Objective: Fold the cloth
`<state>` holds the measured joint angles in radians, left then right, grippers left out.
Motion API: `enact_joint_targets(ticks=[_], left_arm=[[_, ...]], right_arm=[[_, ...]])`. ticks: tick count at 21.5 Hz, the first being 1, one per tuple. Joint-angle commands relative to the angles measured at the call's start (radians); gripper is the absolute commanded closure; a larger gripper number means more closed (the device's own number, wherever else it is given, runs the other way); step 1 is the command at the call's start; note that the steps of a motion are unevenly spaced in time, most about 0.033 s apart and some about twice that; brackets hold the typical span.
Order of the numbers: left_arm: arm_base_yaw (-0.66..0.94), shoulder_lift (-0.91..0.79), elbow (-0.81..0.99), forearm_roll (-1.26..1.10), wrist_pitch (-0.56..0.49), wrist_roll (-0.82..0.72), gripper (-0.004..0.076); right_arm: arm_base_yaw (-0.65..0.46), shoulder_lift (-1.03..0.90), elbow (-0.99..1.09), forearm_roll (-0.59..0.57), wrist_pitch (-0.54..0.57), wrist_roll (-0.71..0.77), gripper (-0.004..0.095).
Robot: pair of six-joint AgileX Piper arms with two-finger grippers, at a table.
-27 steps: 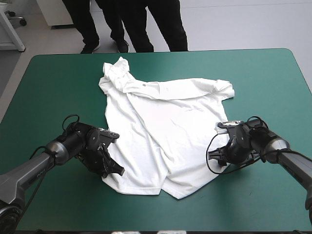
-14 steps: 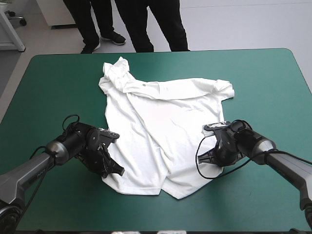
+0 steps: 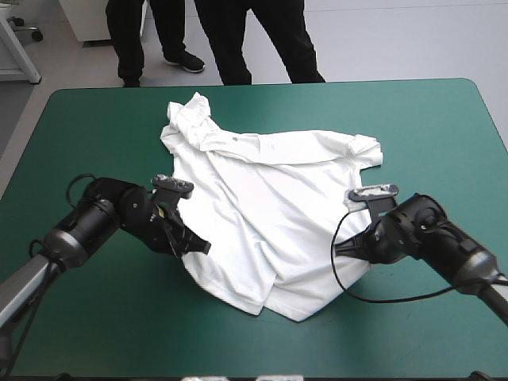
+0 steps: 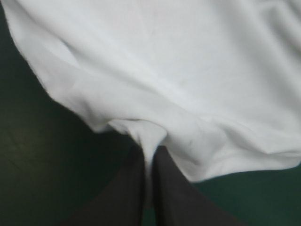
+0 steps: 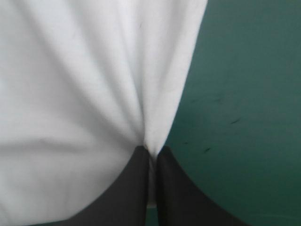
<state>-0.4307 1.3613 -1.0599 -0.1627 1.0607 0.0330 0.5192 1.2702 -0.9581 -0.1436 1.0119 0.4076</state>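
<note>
The white T-shirt (image 3: 266, 198) lies spread on the teal-green cover, its collar end bunched toward the far left and its hem toward the near edge. My left gripper (image 3: 189, 248) is shut on the T-shirt at the hem's left side, and a fold of cloth (image 4: 146, 136) is pinched between the black fingers (image 4: 124, 188). At the shirt's right edge, near the hem, my right gripper (image 3: 341, 250) is shut on the T-shirt. There the fabric (image 5: 94, 94) gathers into creases that run into the closed fingers (image 5: 176, 193).
Bare teal-green cover (image 3: 444, 135) lies to the right of the shirt and along the near edge (image 3: 119, 333). A short sleeve (image 3: 363, 147) sticks out just beyond the right arm. The bunched collar end (image 3: 190, 115) lies near the far edge.
My right gripper moved in to the shirt's right edge and shut on it. My left gripper, still shut on the hem, pulled it away from the near edge, toward the shirt's middle.
</note>
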Motion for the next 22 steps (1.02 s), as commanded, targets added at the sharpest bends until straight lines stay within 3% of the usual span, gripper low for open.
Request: enact_joint_targets(ticks=[1, 6, 9, 15, 18, 22], left_arm=[[-0.006, -0.106, -0.195, 0.003, 0.009, -0.02, 0.0733], [-0.006, -0.146, -0.502, 0.106, -0.011, -0.033, 0.0733], [-0.006, -0.146, -0.69, 0.123, -0.192, 0.01, 0.0733], [-0.006, -0.146, -0.776, 0.156, -0.743, 0.018, 0.0733], [-0.006, -0.146, -0.809, 0.156, -0.857, 0.025, 0.0733], [-0.006, -0.144, -0.884, 0.156, -0.918, 0.044, 0.0733]], right_arm=[[0.0, -0.139, -0.202, -0.118, 0.056, -0.019, 0.0925], [0.0, -0.156, -0.572, -0.204, 0.077, -0.191, 0.0925], [0.0, -0.127, -0.792, -0.28, -0.049, -0.206, 0.0925], [0.0, -0.052, -0.977, -0.469, -0.397, -0.217, 0.0925], [0.0, -0.037, -1.044, -0.486, -0.503, -0.217, 0.0925], [0.0, -0.022, -1.152, -0.486, -0.562, -0.238, 0.0925]])
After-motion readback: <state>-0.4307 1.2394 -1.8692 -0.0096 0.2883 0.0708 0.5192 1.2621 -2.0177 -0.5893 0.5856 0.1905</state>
